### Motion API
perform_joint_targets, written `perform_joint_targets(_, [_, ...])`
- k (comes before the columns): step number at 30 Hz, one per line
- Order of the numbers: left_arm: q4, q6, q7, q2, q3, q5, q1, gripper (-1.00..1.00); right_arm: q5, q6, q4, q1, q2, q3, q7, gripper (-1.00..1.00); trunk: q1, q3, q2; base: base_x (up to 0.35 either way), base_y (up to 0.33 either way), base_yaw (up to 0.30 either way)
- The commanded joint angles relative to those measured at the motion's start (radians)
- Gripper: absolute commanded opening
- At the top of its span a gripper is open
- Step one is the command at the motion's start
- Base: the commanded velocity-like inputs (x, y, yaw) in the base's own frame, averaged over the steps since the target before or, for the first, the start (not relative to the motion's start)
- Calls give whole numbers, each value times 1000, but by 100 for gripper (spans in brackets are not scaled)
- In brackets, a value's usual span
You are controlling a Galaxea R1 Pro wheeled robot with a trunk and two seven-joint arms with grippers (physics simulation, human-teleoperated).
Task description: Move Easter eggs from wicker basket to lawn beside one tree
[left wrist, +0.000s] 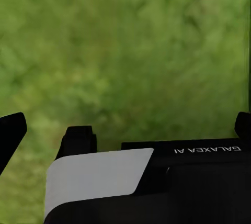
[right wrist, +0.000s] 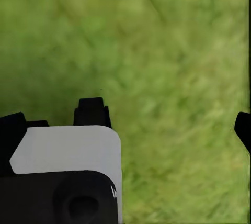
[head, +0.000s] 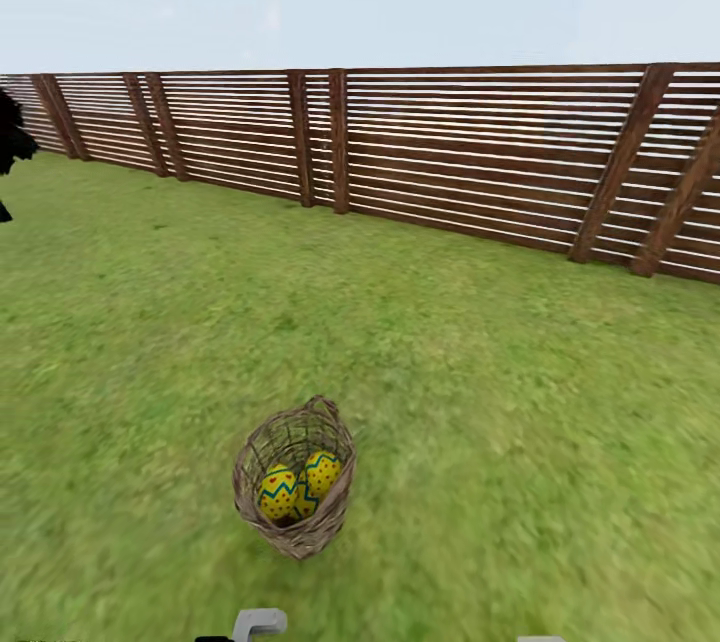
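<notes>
Eggs (head: 300,488) (two plainly visible) sit inside the wicker basket (head: 292,534) on the lawn (head: 500,402); both grippers hang over grass, fingers spread, holding nothing

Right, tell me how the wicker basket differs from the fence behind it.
The wicker basket is small, round and irregularly woven; the fence is long, built of straight horizontal slats between thick posts. The basket sits close, out in the middle of the lawn, holding spotted yellow Easter eggs; the fence runs along the lawn's far edge. Both are brown and see-through in their gaps.
</notes>
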Motion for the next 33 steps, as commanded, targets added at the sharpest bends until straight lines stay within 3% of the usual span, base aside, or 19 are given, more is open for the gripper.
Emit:
perform_joint_targets(1, [-2,6,-1,0,1,1,0,100,5,6,-2,0,0,-5,-1,100,0,-1,0,290,-202,294])
perform_joint_targets(11, [12,7,-1,5,0,1,0,100,5,5,0,0,1,-6,-1,100,0,-1,0,269,-166,293])
perform_joint_targets(18, [138,0,-3,9,0,1,0,100,5,3,2,0,-1,-4,10,100,0,-1,0,18,-8,95])
perform_joint_targets(22, [181,-57,-3,10,1,2,1,100,6,4,3,0,-1,-4,4,100,0,-1,0,0,0,35])
perform_joint_targets(33, [193,-84,-1,13,3,4,1,100,7,4,4,0,0,-3,-11,100,0,-1,0,0,-163,273])
